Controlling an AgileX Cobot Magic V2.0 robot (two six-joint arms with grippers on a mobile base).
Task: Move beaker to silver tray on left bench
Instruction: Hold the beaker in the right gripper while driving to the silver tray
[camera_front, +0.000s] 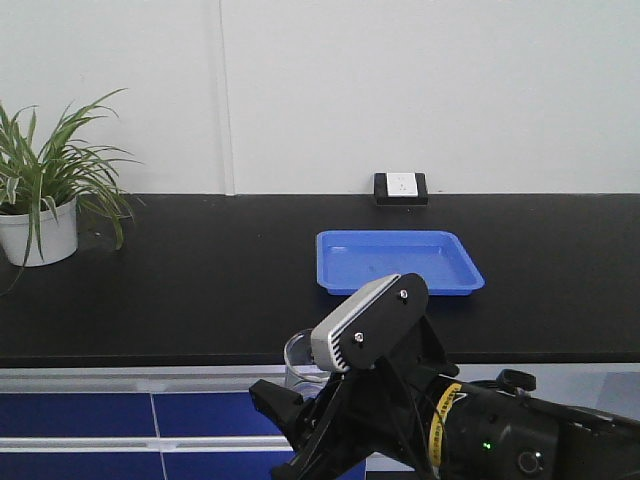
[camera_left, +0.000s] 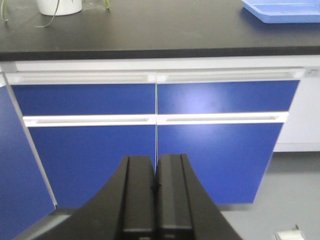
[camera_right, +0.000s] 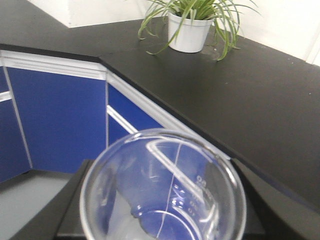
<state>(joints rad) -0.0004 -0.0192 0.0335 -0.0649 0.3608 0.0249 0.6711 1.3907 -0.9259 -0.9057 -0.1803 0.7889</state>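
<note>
Glass beaker (camera_right: 165, 175) clasped in the right claw (camera_right: 162, 220), in the air short of the black tabletop (camera_front: 200, 290), to the near-left of the blue tray (camera_front: 400, 260). Left claw (camera_left: 156, 185) closed, empty. Pickup looks done; carriage and set-down remain, silver tray not in view.

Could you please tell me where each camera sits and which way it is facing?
Front-facing: behind the arms, facing the bench and wall; the right arm holding the beaker shows below.
Left wrist: low, facing blue cabinet doors; the shut left pincer shows.
Right wrist: looks over the beaker in the right pincer toward the plant.
All three share the plant.
</note>
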